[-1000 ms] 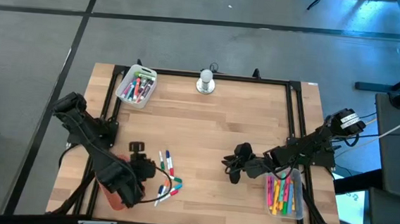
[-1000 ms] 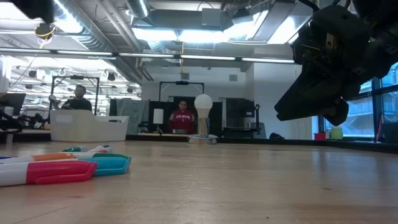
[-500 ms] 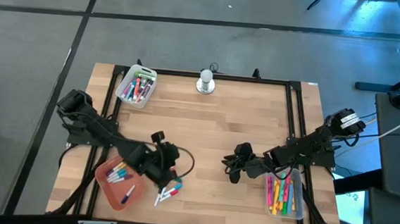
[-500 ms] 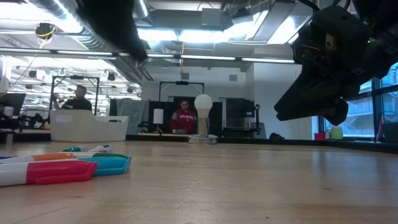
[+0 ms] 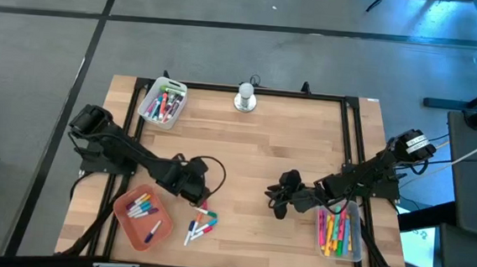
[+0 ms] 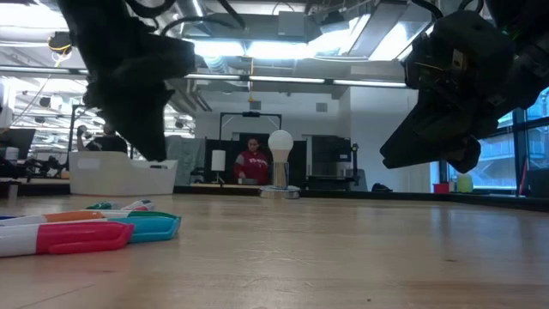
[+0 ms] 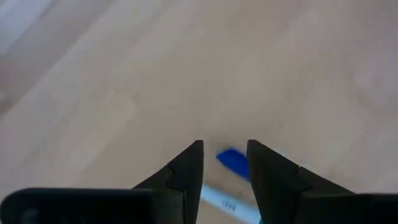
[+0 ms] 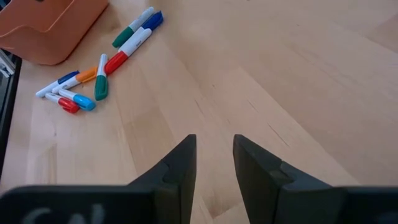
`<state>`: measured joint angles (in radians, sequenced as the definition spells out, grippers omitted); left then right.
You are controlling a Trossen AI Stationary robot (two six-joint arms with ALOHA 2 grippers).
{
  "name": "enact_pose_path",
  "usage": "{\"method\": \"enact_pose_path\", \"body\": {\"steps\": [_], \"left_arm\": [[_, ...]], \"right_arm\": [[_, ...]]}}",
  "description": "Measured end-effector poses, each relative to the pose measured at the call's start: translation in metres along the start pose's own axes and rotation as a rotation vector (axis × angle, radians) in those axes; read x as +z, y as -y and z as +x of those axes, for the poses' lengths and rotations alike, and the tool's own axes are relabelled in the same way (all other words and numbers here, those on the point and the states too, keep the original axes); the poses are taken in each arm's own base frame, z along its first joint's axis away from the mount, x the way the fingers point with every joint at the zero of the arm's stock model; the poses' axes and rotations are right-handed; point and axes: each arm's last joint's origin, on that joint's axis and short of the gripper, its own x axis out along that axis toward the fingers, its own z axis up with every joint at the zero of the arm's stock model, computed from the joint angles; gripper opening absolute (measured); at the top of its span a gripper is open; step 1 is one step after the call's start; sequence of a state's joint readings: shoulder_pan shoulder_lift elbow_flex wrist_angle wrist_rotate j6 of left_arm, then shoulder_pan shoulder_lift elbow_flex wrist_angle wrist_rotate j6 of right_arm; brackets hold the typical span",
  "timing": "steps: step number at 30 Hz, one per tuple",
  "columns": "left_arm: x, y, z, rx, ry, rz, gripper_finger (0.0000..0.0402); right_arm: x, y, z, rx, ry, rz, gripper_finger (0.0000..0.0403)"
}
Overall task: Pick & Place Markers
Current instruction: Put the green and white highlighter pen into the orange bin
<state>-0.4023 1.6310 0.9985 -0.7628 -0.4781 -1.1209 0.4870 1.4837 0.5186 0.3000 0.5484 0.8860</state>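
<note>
A: Progress? Several markers [image 5: 144, 211] are lying in the orange tray [image 5: 123, 220]; a loose cluster [image 5: 199, 228] is waiting just right of it.

B: The left gripper [image 5: 198, 195] is hovering over that cluster, fingers apart, empty. The right gripper [image 5: 278, 195] is idling mid-table, fingers apart. The markers are looking short, white-barrelled, colour-capped.
</note>
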Motion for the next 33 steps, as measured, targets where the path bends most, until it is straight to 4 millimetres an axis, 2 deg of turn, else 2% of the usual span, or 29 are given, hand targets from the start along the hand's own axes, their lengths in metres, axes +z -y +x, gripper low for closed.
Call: {"method": "enact_pose_path", "body": {"steps": [4,12,19,23,27,33], "left_arm": [[-0.005,0.003,-0.002,0.011,0.047,-0.136,0.0123],[-0.020,0.007,0.001,0.027,-0.063,-0.271,0.0123],[-0.036,0.009,0.027,0.167,-0.144,-0.246,0.0123],[-0.039,0.010,0.039,0.208,-0.207,-0.253,0.0123],[-0.039,0.010,0.041,0.216,-0.206,-0.242,0.0123],[-0.035,0.006,0.034,0.190,-0.221,-0.098,0.0123]], "right_arm": [[-0.001,0.001,0.000,-0.008,-0.006,-0.005,0.0106],[-0.002,0.003,0.000,-0.023,-0.020,-0.010,0.0106],[-0.003,0.004,0.000,-0.036,-0.031,-0.001,0.0106],[-0.003,0.004,0.000,-0.039,-0.032,0.001,0.0106],[-0.003,0.004,0.000,-0.039,-0.031,0.016,0.0107],[-0.003,0.004,0.000,-0.039,-0.031,0.021,0.0106]]}}
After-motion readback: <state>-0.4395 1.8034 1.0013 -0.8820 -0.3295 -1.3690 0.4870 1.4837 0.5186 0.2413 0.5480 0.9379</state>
